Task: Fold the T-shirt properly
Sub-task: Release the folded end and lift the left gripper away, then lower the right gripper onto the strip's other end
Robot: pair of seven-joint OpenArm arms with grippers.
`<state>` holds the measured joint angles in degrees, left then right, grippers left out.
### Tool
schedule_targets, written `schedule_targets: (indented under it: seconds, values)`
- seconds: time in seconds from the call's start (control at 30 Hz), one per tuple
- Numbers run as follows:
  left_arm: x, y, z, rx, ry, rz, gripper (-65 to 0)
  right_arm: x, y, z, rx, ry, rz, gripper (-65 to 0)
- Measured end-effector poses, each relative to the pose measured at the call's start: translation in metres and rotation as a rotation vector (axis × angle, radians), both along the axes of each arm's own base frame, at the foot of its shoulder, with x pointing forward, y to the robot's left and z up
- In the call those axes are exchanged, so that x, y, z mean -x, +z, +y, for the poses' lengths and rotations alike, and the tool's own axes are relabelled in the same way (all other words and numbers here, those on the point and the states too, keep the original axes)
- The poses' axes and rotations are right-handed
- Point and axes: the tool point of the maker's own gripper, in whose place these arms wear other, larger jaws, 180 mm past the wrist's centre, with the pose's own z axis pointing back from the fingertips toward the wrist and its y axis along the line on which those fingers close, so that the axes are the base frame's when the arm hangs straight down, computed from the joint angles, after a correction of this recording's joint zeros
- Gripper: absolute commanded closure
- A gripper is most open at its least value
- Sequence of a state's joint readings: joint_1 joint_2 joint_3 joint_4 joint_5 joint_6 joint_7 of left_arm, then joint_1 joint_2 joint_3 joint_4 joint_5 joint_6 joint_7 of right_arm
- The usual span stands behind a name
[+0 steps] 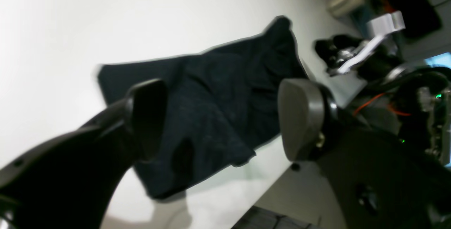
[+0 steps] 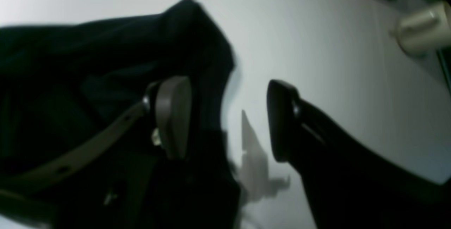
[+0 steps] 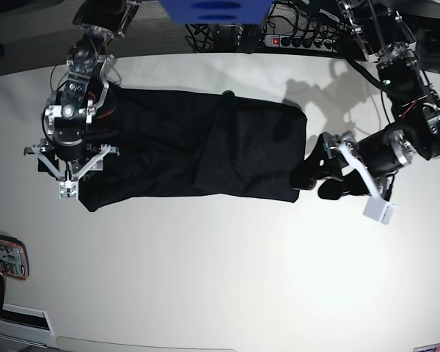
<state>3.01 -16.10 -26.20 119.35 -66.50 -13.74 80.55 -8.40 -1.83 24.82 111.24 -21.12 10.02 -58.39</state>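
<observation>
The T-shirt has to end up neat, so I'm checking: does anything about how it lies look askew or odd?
Yes. The T-shirt lies as a long band on the table, but its right part is doubled over with a slanting edge, and a small bump of cloth pokes past its far edge. Nothing looks torn.

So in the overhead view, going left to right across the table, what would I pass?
Phone at the left edge → right gripper over the cloth's left end → black T-shirt → left gripper at its right end.
</observation>
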Motion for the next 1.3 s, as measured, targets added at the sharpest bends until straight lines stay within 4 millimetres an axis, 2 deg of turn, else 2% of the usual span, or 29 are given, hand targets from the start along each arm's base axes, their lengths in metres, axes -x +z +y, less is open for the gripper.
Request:
schedule_targets:
  seconds: [0.17, 0.27, 0.3, 0.37, 0.43, 0.5, 0.6, 0.67, 0.73, 0.83, 0.87, 0.97, 1.03, 1.1, 1.17, 1.27, 1.3]
  values:
    - [-0.004, 0.001, 0.013, -0.019, 0.047, -0.006, -48.1, -0.003, 0.005, -0.010, -0.002, -0.036, 0.004, -32.9]
    - [-0.006, -0.005, 0.027, -0.115, 0.074, 0.003, -48.1, -0.005, 0.007, -0.012, 0.001, -0.003, 0.011, -32.9]
    - [-0.005, -0.009, 0.031, -0.145, 0.081, 0.010, -48.1, -0.004, 0.009, -0.019, 0.000, -0.026, 0.010, -32.9]
    - [0.003, -0.026, 0.040, -0.241, 0.083, 0.059, -48.1, -0.004, 0.014, -0.030, -0.009, -0.068, 0.004, -32.9]
    - [0.013, -0.044, 0.047, -0.332, 0.077, 0.099, -48.1, -0.009, 0.015, -0.026, -0.070, -0.050, -0.007, -32.9]
    - [0.007, -0.048, 0.051, -0.374, 0.116, 0.044, -48.1, -0.004, 0.008, -0.018, -0.156, -0.005, 0.026, -32.9]
    - [0.005, -0.054, 0.048, -0.398, 0.145, -0.022, -48.1, 0.009, 0.005, -0.034, -0.175, -0.016, 0.091, -32.9]
    - [0.014, -0.068, 0.056, -0.474, 0.160, -0.006, -48.1, 0.006, 0.013, -0.043, -0.175, -0.010, 0.072, -32.9]
    - [0.012, -0.073, 0.056, -0.528, 0.163, -0.028, -48.1, 0.004, 0.013, -0.035, -0.215, 0.011, 0.063, -32.9]
    - [-0.001, -0.060, 0.044, -0.520, 0.169, -0.162, -48.1, 0.002, 0.008, -0.015, -0.281, 0.049, 0.061, -32.9]
    - [0.002, -0.060, 0.046, -0.546, 0.176, -0.191, -48.1, 0.001, 0.009, -0.016, -0.282, 0.049, 0.060, -32.9]
    - [0.017, -0.078, 0.057, -0.640, 0.172, -0.171, -48.1, -0.001, 0.006, -0.020, -0.282, 0.056, 0.069, -32.9]
    - [0.014, -0.075, 0.051, -0.658, 0.162, -0.226, -48.1, 0.003, -0.004, -0.017, -0.315, 0.056, 0.092, -32.9]
    - [0.007, -0.062, 0.041, -0.633, 0.156, -0.320, -48.1, 0.004, -0.011, -0.008, -0.366, 0.068, 0.104, -32.9]
    - [0.010, -0.065, 0.045, -0.666, 0.160, -0.320, -48.1, 0.003, -0.011, -0.005, -0.435, 0.070, 0.073, -32.9]
    - [0.020, -0.078, 0.051, -0.691, 0.151, -0.261, -48.1, 0.011, -0.023, -0.022, -0.521, -0.018, 0.074, -32.9]
    - [0.020, -0.077, 0.050, -0.686, 0.152, -0.268, -48.1, 0.015, -0.030, -0.021, -0.579, -0.026, 0.075, -32.9]
